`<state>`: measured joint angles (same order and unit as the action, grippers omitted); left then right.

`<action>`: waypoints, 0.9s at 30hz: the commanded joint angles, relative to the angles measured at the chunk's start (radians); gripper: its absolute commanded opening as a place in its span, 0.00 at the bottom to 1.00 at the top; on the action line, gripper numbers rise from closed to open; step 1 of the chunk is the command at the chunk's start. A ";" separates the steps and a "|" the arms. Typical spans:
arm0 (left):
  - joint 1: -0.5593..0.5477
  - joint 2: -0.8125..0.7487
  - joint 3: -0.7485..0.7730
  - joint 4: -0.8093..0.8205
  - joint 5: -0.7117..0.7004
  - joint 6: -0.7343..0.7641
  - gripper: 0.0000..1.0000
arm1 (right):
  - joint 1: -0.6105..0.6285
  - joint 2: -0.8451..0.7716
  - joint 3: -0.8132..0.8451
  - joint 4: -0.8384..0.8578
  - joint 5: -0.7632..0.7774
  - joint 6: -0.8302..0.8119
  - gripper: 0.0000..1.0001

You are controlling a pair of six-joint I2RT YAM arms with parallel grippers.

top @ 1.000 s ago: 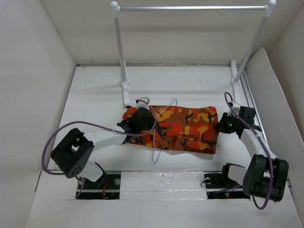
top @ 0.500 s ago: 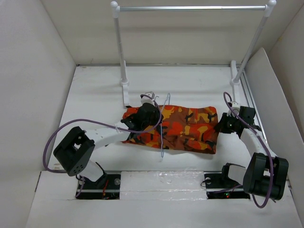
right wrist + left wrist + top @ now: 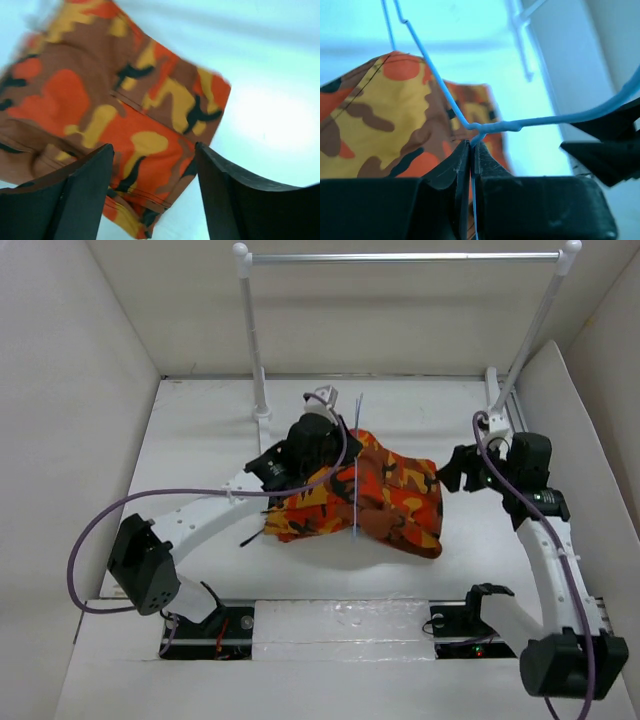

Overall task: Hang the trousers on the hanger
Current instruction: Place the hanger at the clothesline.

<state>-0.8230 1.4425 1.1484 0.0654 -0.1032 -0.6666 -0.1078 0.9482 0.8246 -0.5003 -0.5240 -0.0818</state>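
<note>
Near the middle of the table (image 3: 200, 430), the left gripper (image 3: 470, 150) pinches the thin blue hanger (image 3: 445, 95) tight, the camouflage trousers (image 3: 390, 505) bunched against its wire, while the right gripper (image 3: 154, 147), jaws wide and empty, hovers beside their end toward the table's right edge.

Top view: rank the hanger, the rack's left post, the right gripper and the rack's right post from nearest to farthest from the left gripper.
1. hanger: pinched in the left gripper itself.
2. rack's left post: just behind it, to its left.
3. right gripper: to the right, past the trousers.
4. rack's right post: far right, at the back.
</note>
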 commanded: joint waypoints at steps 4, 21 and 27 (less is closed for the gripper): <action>0.001 -0.012 0.394 -0.090 0.055 0.090 0.00 | 0.352 -0.055 0.271 0.078 -0.004 0.195 0.76; 0.010 0.062 0.633 -0.171 0.096 0.090 0.00 | 0.701 0.146 0.340 0.482 0.167 0.459 0.56; 0.010 0.032 0.597 -0.159 0.091 0.090 0.00 | 0.711 0.166 0.294 0.534 0.171 0.474 0.28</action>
<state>-0.8070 1.5639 1.7267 -0.2745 -0.0299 -0.5636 0.5812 1.1152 1.1378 -0.0757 -0.3550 0.3622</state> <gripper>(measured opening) 0.010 0.306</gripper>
